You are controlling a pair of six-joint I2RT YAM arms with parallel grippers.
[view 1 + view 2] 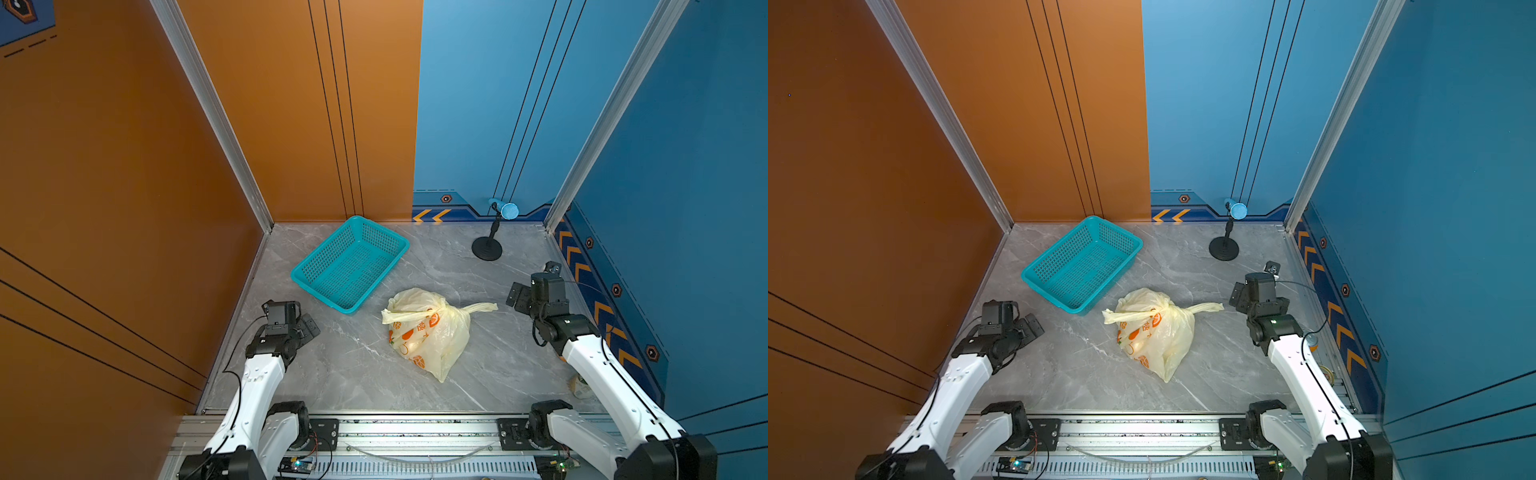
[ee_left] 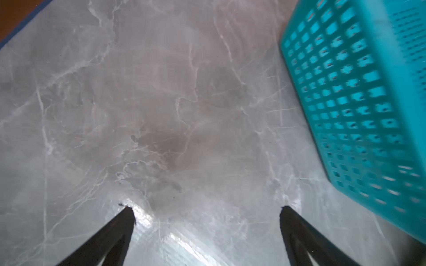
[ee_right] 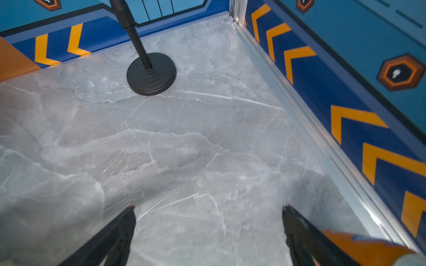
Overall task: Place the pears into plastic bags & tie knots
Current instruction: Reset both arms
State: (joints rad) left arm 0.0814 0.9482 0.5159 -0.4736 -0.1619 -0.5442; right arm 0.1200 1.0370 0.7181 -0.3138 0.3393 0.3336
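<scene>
Left wrist view had the left gripper [image 2: 206, 208] wide open over the table [image 2: 161, 92], teal basket [image 2: 345, 92] beside it, empty in both top views, only those showed the yellow bag [image 1: 432, 332] lying mid-table, knot [image 1: 449, 311] tied, right gripper [image 3: 208, 206] wide open near the black stand [image 3: 151, 73].

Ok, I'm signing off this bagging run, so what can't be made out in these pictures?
- Pears: only vague lumps through the translucent pale-yellow printed plastic bag in both top views; count unclear.
- Bunched knot: too small to judge tightness.
- Wrist views: bag out of frame; teal perforated plastic basket blurred, black round-based stand cut off at the edge.
</scene>
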